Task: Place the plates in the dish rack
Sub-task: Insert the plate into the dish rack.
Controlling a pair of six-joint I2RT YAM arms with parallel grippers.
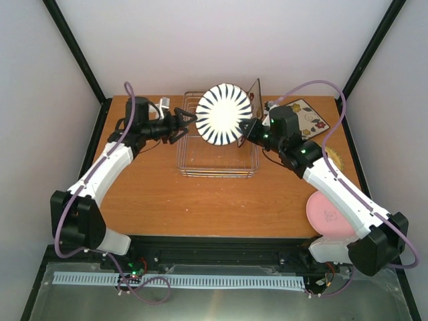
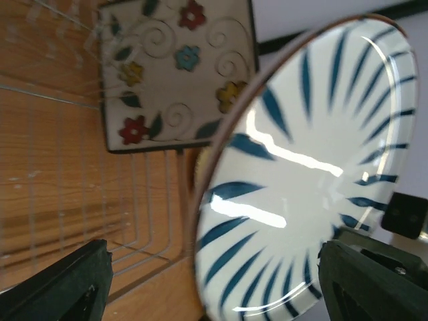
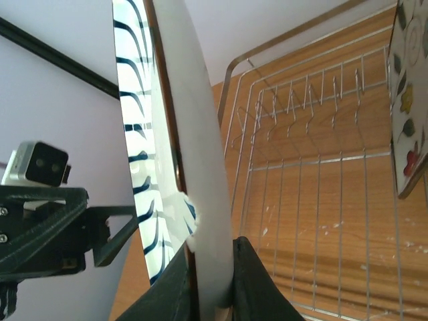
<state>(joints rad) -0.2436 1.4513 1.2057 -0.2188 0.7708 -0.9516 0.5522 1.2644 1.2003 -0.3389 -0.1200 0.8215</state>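
Observation:
My right gripper (image 1: pixel 246 128) is shut on the rim of the white plate with dark radial stripes (image 1: pixel 224 114) and holds it upright over the silver wire dish rack (image 1: pixel 217 164). The wrist view shows the fingers (image 3: pixel 257 287) pinching the plate's edge (image 3: pixel 200 167). My left gripper (image 1: pixel 186 122) is open just left of the plate, its face (image 2: pixel 301 180) filling the view between the spread fingers (image 2: pixel 60 284). A square floral plate (image 1: pixel 255 93) stands on edge at the rack's far right (image 2: pixel 177 73).
Another floral square plate (image 1: pixel 309 117) lies on the table behind my right arm. A tan plate's edge (image 1: pixel 336 158) peeks out beside that arm. The pink plate (image 1: pixel 326 214) lies at the front right. Upright prongs (image 3: pixel 307 107) line the rack's far side.

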